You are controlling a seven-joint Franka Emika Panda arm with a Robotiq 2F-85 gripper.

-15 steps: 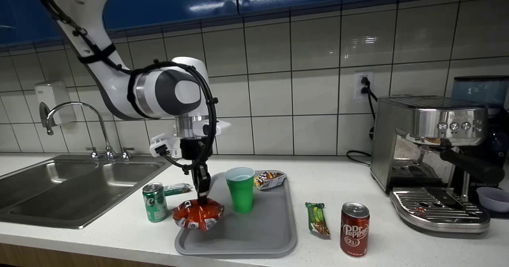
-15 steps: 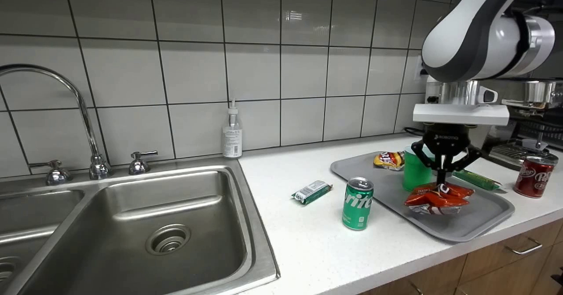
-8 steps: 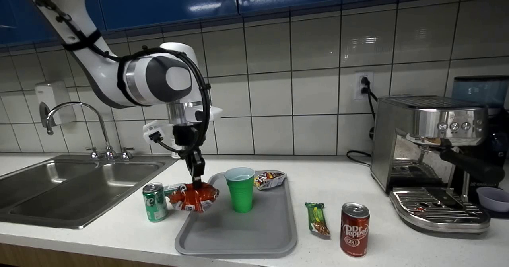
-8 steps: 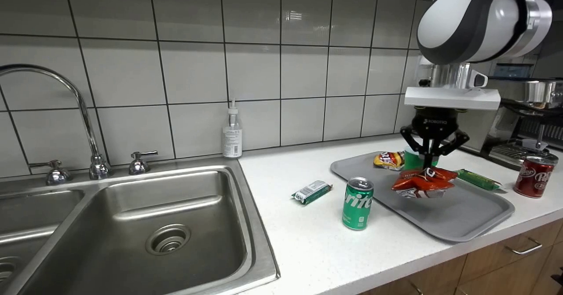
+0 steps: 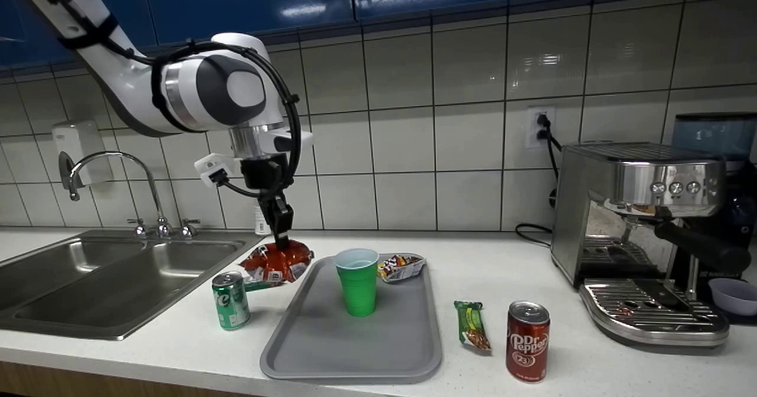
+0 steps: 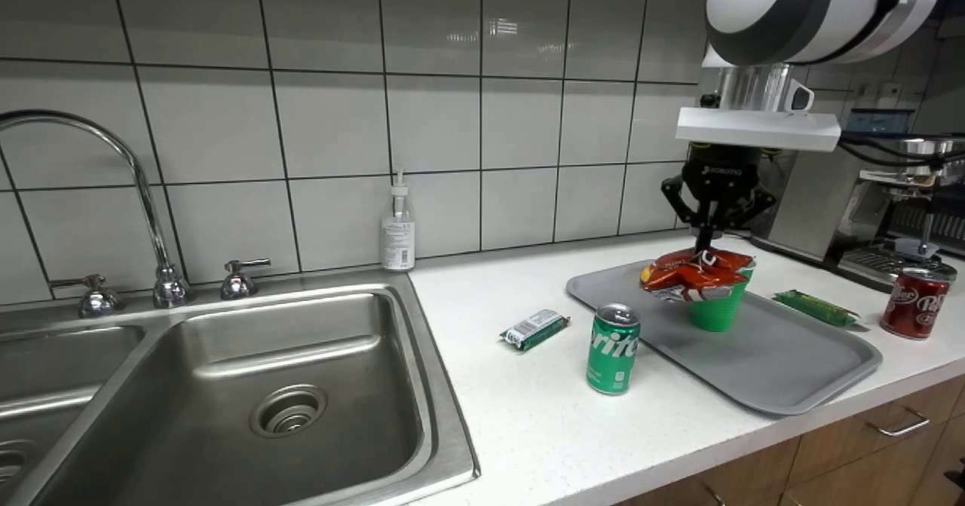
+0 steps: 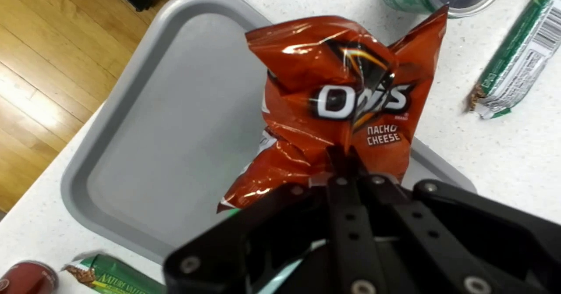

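My gripper (image 5: pixel 282 242) is shut on a red Doritos bag (image 5: pixel 275 264) and holds it up off the surface. In the wrist view, the fingertips (image 7: pixel 347 157) pinch a fold in the middle of the bag (image 7: pixel 324 92). The bag hangs near the far left edge of the grey tray (image 5: pixel 355 355). A green cup (image 5: pixel 358 284) stands upright on the tray; in an exterior view the bag partly covers the cup (image 6: pixel 716 313). A small snack bag (image 5: pixel 402 267) lies at the tray's back; the red bag mostly hides it in an exterior view.
A Sprite can (image 5: pixel 230 302) and a green-wrapped bar (image 6: pixel 535 330) are between tray and sink (image 5: pixel 159 267). Another green bar (image 5: pixel 471 326) and a Dr Pepper can (image 5: pixel 527 342) are right of the tray. A coffee machine (image 5: pixel 639 178), faucet (image 5: pixel 118 155) and soap bottle (image 6: pixel 398 234) stand near the wall.
My gripper has risen and moved back toward the wall with the red bag still held, shifting left in both exterior views. The other objects have not moved.
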